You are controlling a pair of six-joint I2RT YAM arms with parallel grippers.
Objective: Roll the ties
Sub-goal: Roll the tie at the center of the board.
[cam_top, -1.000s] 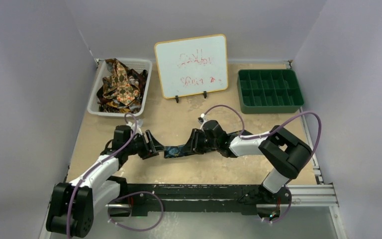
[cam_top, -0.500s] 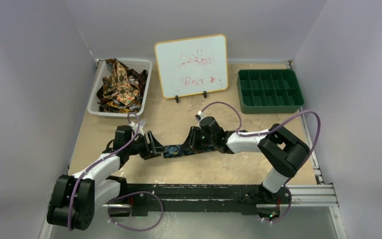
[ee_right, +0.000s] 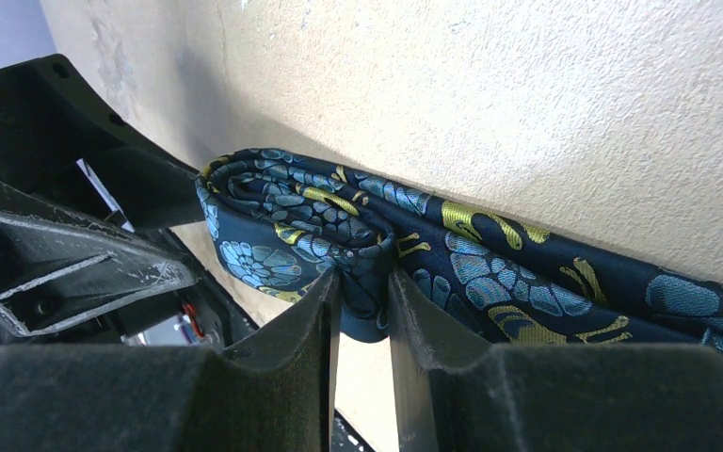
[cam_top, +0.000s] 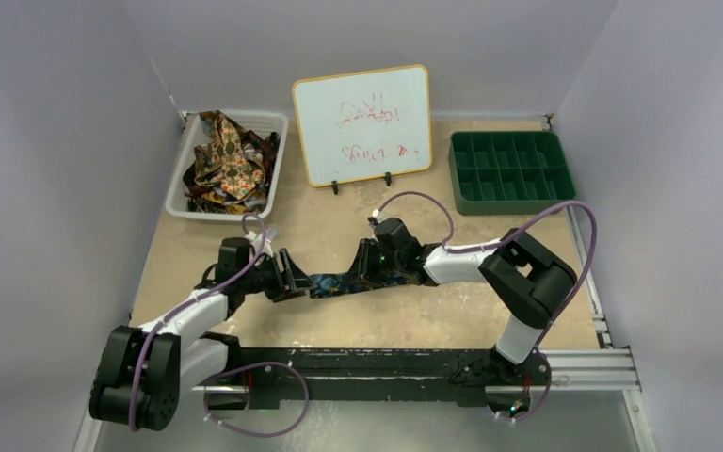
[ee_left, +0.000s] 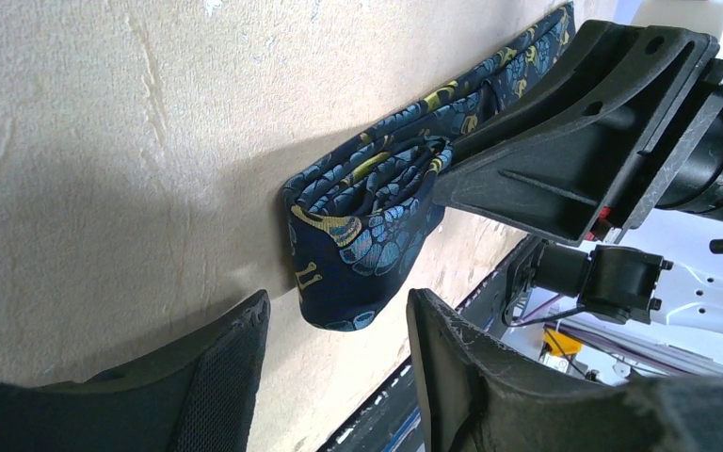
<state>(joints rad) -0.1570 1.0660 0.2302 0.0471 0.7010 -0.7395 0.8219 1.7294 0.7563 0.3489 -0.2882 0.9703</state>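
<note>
Right gripper clamped on the navy tie at its rolled end, lying on the table. Left gripper directly opposite, jaws apart, roll just ahead of it. Basket of other ties, whiteboard and green tray well beyond both.

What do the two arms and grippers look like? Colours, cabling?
Left arm and right arm: white link shells, black joint housings, loose purple cables. Left gripper and right gripper: black, with angular ribbed plastic fingers and dark textured pads.

One navy tie, basket, whiteboard, tray; two claws.
</note>
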